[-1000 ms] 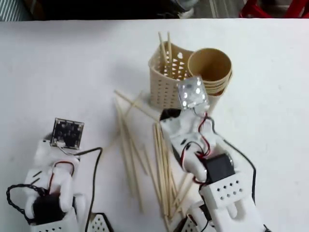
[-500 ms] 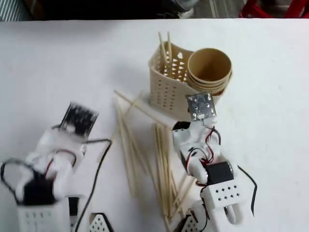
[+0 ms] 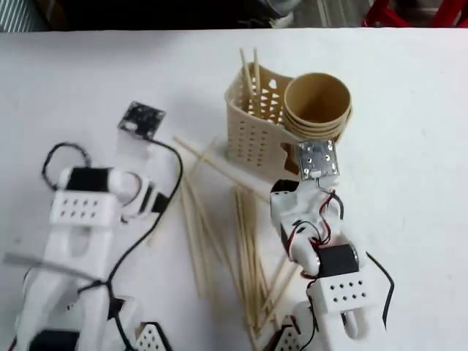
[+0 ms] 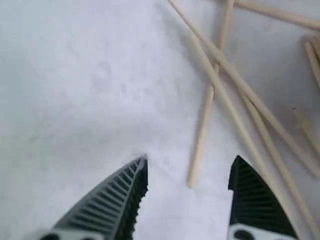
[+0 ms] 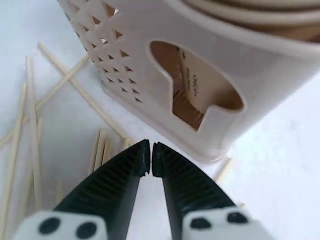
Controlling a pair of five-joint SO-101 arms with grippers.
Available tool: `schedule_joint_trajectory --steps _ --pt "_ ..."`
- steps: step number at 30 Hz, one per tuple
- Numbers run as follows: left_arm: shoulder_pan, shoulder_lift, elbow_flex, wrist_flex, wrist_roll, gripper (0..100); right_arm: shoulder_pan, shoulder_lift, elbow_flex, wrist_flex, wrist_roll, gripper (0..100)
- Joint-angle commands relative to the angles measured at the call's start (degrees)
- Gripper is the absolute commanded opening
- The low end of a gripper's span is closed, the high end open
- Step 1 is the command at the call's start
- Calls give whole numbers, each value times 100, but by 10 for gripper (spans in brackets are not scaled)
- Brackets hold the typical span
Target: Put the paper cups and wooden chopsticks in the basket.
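On the white table (image 3: 88,73) the basket (image 3: 252,124) holds the stacked paper cups (image 3: 318,102) and seemingly two sticks, loose wooden chopsticks (image 3: 245,248) lie scattered beside it, the left gripper (image 4: 190,165) gapes wide over one stick's end, and the right gripper (image 5: 151,152) is pinched together, empty, facing the basket.

chopsticks (image 3: 247,256) mid-table, basket (image 3: 248,139) behind, table (image 3: 88,73) open left

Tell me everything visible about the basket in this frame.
The basket is cream plastic, its walls pierced with small lattice holes, with a rounded handle cutout in the end wall. It stands upright on the white table. A stack of paper cups sits in one end; two chopsticks stand in the other. The right claw, shut, hangs close before that end wall.
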Motion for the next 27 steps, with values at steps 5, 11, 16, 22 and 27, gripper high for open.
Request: schedule_joint_trajectory --steps 5,11,16,22,27 --pt "576 1578 -466 -949 607 269 31 -110 -18 -127 -9 23" --pt "629 2466 -484 -1662 607 267 4 -110 -18 -110 -9 23" --pt "699 3064 -598 -1916 607 246 4 -110 -9 -110 -9 23" --pt "857 3582 -1029 -1749 571 138 4 -110 -9 -110 -9 23" --pt "989 3881 -1336 -1336 571 86 13 -110 -9 -110 -9 23"
